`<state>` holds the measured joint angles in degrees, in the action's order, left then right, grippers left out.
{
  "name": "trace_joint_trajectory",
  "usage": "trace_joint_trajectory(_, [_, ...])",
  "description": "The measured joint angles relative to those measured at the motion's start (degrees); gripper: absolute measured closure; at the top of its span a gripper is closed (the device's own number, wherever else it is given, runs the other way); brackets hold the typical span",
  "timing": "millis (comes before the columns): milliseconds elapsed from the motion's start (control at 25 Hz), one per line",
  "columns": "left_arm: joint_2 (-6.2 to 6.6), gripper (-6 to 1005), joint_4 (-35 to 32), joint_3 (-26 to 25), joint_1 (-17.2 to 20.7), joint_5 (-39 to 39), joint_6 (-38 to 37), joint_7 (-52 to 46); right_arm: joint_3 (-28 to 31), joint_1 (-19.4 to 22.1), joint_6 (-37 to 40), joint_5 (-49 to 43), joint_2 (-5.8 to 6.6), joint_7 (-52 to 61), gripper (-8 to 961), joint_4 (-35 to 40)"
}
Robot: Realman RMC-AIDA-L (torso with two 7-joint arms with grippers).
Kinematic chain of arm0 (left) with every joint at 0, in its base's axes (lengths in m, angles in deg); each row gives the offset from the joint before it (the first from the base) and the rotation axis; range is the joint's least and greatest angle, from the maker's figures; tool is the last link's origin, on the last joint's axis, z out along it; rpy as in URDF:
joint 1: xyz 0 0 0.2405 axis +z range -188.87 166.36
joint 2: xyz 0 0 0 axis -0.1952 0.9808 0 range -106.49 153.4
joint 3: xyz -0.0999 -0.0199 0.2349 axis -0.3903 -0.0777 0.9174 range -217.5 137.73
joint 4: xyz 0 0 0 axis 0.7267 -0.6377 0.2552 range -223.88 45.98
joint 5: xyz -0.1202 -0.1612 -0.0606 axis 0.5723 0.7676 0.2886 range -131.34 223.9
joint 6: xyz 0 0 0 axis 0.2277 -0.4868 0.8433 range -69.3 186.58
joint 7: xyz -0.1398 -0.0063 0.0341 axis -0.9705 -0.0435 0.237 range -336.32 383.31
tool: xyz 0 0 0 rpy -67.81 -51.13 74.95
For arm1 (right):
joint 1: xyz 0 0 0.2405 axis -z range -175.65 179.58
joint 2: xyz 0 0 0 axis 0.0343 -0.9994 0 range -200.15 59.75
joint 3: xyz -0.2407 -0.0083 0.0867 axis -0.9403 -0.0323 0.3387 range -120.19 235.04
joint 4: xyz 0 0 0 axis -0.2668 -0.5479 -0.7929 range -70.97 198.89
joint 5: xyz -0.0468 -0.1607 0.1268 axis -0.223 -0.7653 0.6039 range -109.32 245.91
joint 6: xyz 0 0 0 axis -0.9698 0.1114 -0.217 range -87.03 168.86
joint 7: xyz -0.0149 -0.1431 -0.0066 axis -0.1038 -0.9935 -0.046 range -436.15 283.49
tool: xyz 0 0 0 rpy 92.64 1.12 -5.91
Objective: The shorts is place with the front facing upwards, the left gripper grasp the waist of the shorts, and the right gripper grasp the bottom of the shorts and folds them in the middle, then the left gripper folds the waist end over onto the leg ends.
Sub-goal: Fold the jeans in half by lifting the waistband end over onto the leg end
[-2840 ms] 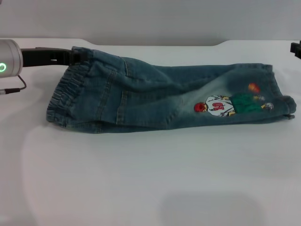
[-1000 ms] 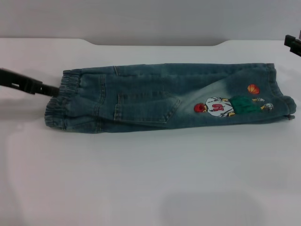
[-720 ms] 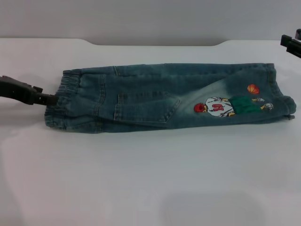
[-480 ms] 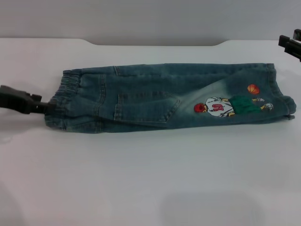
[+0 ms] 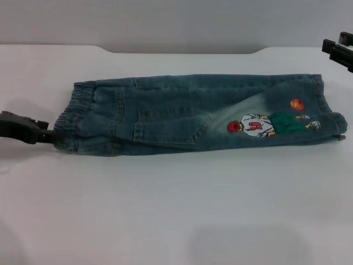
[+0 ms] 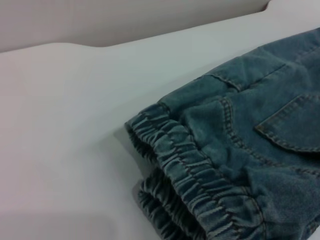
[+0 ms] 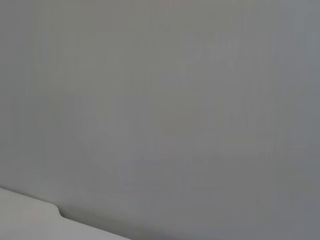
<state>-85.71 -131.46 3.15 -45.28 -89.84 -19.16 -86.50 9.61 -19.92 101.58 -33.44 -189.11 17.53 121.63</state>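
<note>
— Where do we find the shorts (image 5: 193, 113)?

— Folded lengthwise on the white table (image 5: 176, 204), waist (image 5: 74, 116) to our left, leg ends (image 5: 325, 118) to our right, cartoon patch (image 5: 270, 124) up.

— And our left gripper (image 5: 47, 134)?

— Low at the waistband's near corner, touching it; whether it pinches denim we cannot tell.

— The right gripper (image 5: 337, 52)?

— Raised at the far right edge, apart from the cloth; its jaw state is unclear to us.
</note>
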Motion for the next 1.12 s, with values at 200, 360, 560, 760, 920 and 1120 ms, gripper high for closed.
trace_joint_trajectory(200, [-0.66,396,0.91,0.23,0.05,-0.22,2.58,0.00,-0.06,0.12,0.87,0.56,0.00,0.00,496,0.00])
trace_joint_trajectory(360, [-0.82,396,2.01,0.28,-0.18,-0.22,4.11,0.49,-0.08,0.23,1.11,0.70,0.00,0.00,495,0.00])
trace_joint_trajectory(560, [-1.07,397,2.89,0.56,-0.42,-0.22,5.13,0.66,-0.08,0.26,1.21,0.71,-0.03,0.01,495,-0.01])
trace_joint_trajectory(760, [-1.78,397,3.09,1.73,-0.79,-0.21,6.01,0.67,-0.08,0.27,1.22,0.80,-0.06,0.03,495,-0.05])
trace_joint_trajectory(920, [-1.93,397,3.09,1.73,-1.00,-0.20,6.09,0.67,-0.08,0.27,1.20,1.35,-0.07,0.03,495,-0.32])
trace_joint_trajectory(1120, [-1.96,397,3.08,1.79,-1.31,-0.19,5.96,0.67,-0.08,0.34,1.06,1.44,-0.03,0.03,495,-0.33])
